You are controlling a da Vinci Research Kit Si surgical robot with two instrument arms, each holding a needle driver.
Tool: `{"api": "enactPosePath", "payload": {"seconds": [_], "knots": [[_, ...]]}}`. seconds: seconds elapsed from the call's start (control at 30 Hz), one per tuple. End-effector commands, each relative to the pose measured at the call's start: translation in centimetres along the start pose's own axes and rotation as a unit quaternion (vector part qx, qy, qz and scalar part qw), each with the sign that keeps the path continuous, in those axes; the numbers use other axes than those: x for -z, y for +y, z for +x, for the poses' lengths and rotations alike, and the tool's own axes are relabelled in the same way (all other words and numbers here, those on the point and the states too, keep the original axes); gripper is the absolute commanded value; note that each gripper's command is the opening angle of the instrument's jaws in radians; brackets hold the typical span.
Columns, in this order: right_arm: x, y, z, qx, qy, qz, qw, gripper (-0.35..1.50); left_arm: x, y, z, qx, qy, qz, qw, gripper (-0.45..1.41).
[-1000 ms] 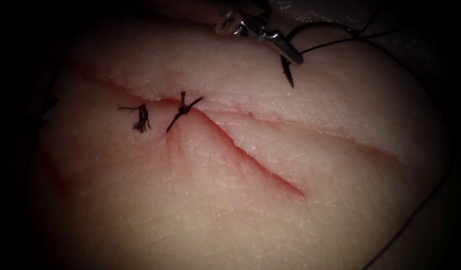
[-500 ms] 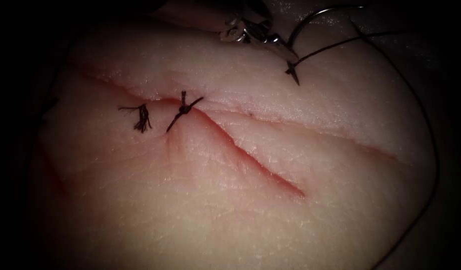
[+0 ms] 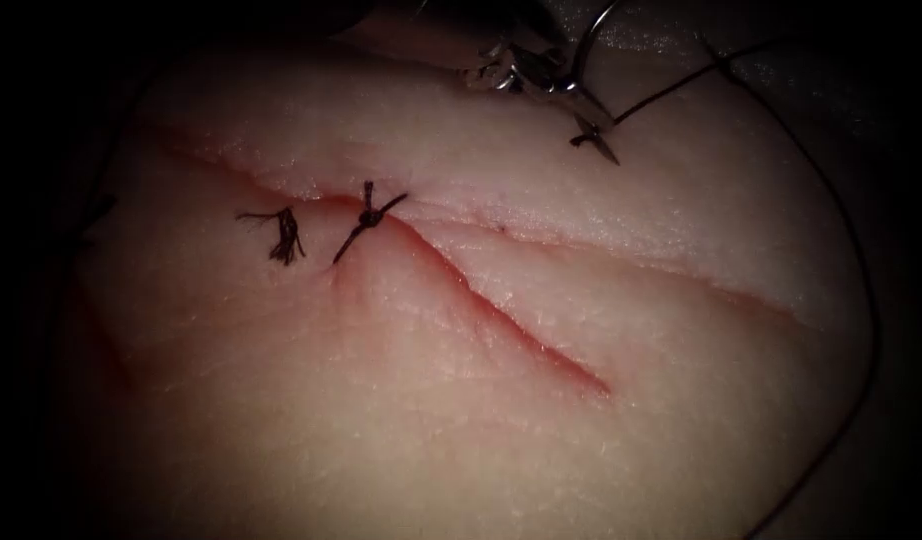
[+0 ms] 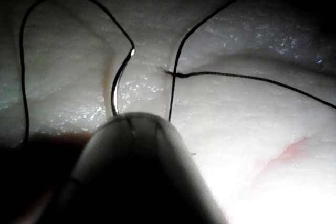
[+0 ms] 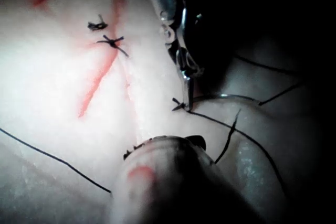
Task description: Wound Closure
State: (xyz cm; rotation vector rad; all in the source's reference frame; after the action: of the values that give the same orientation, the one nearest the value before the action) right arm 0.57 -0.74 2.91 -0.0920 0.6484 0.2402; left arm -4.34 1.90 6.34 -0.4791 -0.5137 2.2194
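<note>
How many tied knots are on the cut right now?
1. It sits in the cut's left part, astride the cut. None visible elsewhere.

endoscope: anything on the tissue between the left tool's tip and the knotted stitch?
Bare tissue in the endoscope view; no thread crosses between the left tool, holding the needle, and the knotted stitch.

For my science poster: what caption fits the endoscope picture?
Left hand holds the needle near one end, above the tissue; thread trails right, one stitch closes the cut's left part.
</note>
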Motion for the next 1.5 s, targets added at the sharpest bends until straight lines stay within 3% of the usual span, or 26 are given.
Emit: {"api": "enactPosePath", "payload": {"seconds": [0.03, 0.2, 0.3, 0.43, 0.47, 0.7, 0.87, 0.9, 1.03, 1.17, 1.3, 1.33, 1.5], "knots": [[-0.10, -0.03, 0.05, 0.004, 0.001, 0.000, 1.000, 0.69, -0.06, 0.00, 0.06, 0.000, 0.002, -0.001, 1.000, 0.58], [-0.13, -0.05, 0.08, 0.006, 0.002, -0.001, 1.000, 0.69, -0.09, -0.02, 0.15, 0.002, 0.001, -0.001, 1.000, 0.55], [-0.13, -0.06, 0.09, 0.006, 0.001, -0.002, 1.000, 0.69, -0.13, -0.04, 0.13, 0.001, 0.002, 0.001, 1.000, 0.28], [-0.15, -0.07, 0.11, 0.008, 0.003, 0.000, 1.000, 0.71, -0.15, -0.07, 0.07, -0.004, 0.000, -0.006, 1.000, -0.40], [-0.15, -0.08, 0.11, 0.008, 0.003, -0.001, 1.000, 0.71, -0.13, -0.08, 0.06, -0.005, 0.000, -0.008, 1.000, -0.45], [-0.07, -0.03, 0.33, -0.005, 0.043, -0.018, 0.999, 0.76, 0.07, -0.15, 0.00, -0.011, 0.000, -0.007, 1.000, -0.45], [0.06, -0.02, 0.75, -0.040, 0.100, -0.023, 0.994, 0.79, 0.47, -0.14, 0.11, -0.005, 0.038, -0.001, 0.999, -0.45], [0.06, -0.03, 0.92, -0.055, 0.117, -0.023, 0.991, 0.84, 0.64, -0.12, 0.17, 0.001, 0.057, -0.003, 0.998, -0.45], [-0.06, -0.12, 1.20, -0.114, 0.160, 0.004, 0.981, 0.84, 0.91, -0.05, 0.23, 0.007, 0.084, -0.013, 0.996, -0.45], [-0.28, -0.26, 1.34, -0.172, 0.199, 0.035, 0.964, 0.67, 1.11, 0.05, 0.22, 0.016, 0.106, -0.030, 0.994, -0.45], [-0.60, -0.35, 1.36, -0.227, 0.230, 0.074, 0.944, -0.25, 1.24, 0.22, 0.10, 0.020, 0.125, -0.063, 0.990, -0.45], [-0.66, -0.34, 1.35, -0.233, 0.233, 0.083, 0.941, -0.35, 1.26, 0.24, 0.07, 0.020, 0.129, -0.069, 0.989, -0.45], [-1.03, -0.13, 1.30, -0.231, 0.238, 0.092, 0.939, -0.35, 1.32, 0.33, -0.06, 0.028, 0.141, -0.098, 0.985, -0.45]]}}
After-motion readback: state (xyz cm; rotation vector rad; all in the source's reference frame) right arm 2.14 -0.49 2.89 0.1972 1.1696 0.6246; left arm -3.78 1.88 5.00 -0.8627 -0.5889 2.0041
